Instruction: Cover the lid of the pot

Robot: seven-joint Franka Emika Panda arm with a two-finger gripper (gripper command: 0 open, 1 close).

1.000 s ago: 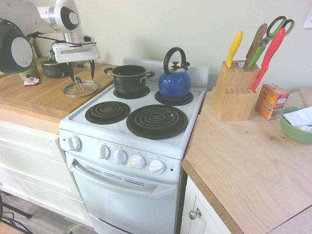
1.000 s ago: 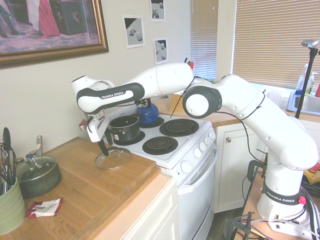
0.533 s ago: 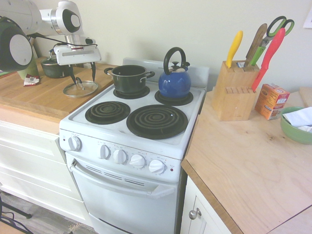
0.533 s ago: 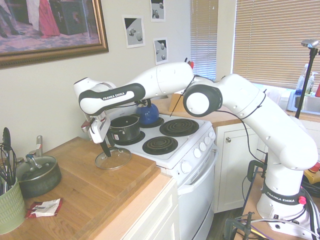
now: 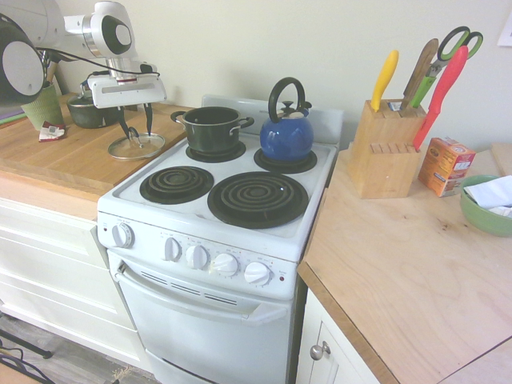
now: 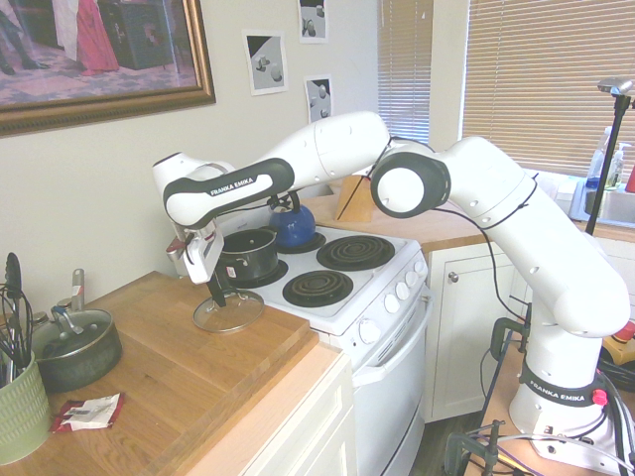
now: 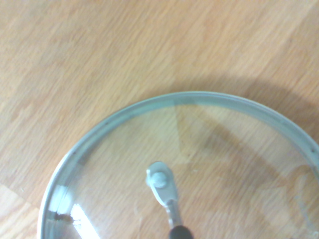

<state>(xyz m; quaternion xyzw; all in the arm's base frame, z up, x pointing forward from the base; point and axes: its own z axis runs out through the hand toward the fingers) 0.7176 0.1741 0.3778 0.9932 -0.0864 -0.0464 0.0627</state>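
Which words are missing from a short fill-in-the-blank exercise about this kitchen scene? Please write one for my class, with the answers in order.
1. The kettle on the stove is coloured ____.
2. The pot without a lid stands on a ____ of the stove.
3. The loose lid is made of clear ____ with a thin rim.
4. The yellow-handled knife stands in a wooden ____.

Missing words: blue; burner; glass; block

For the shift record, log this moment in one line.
gripper: around lid's knob, fingers apart | lid: on wooden counter | pot: uncovered, on stove
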